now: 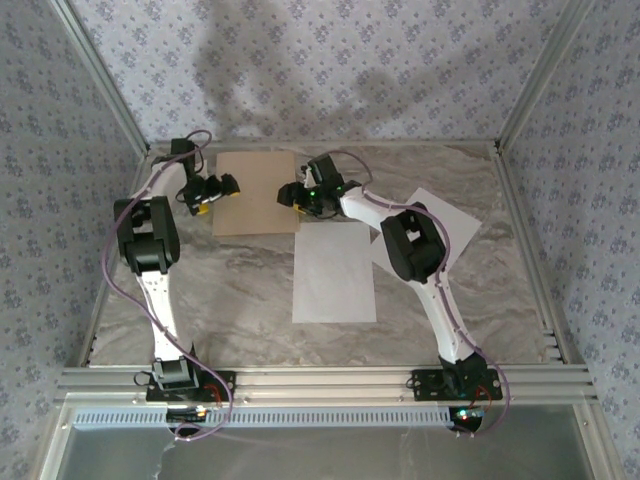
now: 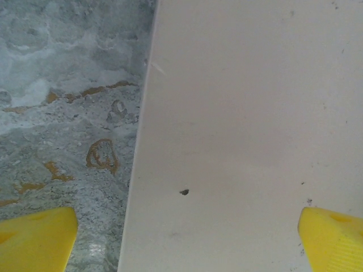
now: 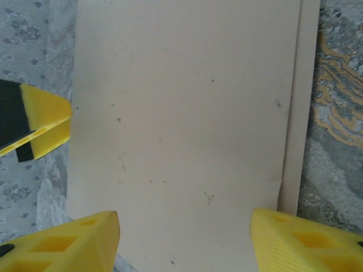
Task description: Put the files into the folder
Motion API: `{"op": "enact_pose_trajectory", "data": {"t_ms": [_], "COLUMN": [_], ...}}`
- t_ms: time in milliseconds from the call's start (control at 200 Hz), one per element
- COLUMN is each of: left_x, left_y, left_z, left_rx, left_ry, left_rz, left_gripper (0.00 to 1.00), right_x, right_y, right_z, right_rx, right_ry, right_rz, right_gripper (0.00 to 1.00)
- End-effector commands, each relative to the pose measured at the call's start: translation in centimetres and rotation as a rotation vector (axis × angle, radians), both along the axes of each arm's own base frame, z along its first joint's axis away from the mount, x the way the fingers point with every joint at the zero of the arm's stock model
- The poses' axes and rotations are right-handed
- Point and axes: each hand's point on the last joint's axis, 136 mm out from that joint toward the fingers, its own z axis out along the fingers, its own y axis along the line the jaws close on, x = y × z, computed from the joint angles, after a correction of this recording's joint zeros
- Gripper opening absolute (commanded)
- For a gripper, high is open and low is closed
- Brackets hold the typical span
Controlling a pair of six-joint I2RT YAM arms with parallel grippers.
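The tan folder (image 1: pixel 255 192) lies closed and flat at the back of the table. My left gripper (image 1: pixel 215 190) hovers over its left edge, open, with one yellow finger over the marble and the other over the folder (image 2: pixel 244 124). My right gripper (image 1: pixel 296 195) is at the folder's right edge, its jaws standing apart above the tan cover (image 3: pixel 181 113), nothing between them. A narrow strip of the lower leaf (image 3: pixel 300 113) shows beside the cover. One white file (image 1: pixel 334 275) lies in front of the folder. The other file (image 1: pixel 440 222) lies skewed under the right arm.
The marble table (image 1: pixel 230 290) is framed by aluminium rails, with one post at each back corner. In the right wrist view a left gripper finger (image 3: pixel 39 119) shows beyond the folder's far edge. The right arm's elbow (image 1: pixel 410 245) hangs over the skewed sheet.
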Motion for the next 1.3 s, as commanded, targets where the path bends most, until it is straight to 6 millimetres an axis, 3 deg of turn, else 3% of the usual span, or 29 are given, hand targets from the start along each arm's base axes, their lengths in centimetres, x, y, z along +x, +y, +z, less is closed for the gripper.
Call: {"op": "enact_pose_trajectory", "data": {"t_ms": [0, 220, 640, 974, 1294], "left_x": [0.6, 0.7, 0.4, -0.7, -1.1], "left_y": [-0.2, -0.4, -1.4, -2.3, -3.8], "left_z": [0.7, 1.0, 0.5, -0.5, 1.1], "left_rx": [-0.024, -0.039, -0.088, -0.125, -0.193], "left_ry": [-0.013, -0.016, 0.007, 0.043, 0.011], "left_rz": [-0.002, -0.008, -0.033, -0.057, -0.085], "left_gripper": [1.0, 0.99, 0.99, 0.98, 0.96], "right_x": [-0.3, -0.7, -1.5, -1.7, -2.2], "right_y": [-0.3, -0.8, 0.5, 2.6, 2.8], "right_z": [-1.7, -2.1, -2.3, 2.7, 8.3], "right_rx": [-0.078, -0.147, -0.105, 0.101, 0.21], "right_ry": [0.027, 0.02, 0.031, 0.006, -0.05], "right_rz": [-0.007, -0.021, 0.022, 0.09, 0.116], "right_gripper": [0.64, 0.64, 0.66, 0.69, 0.67]}}
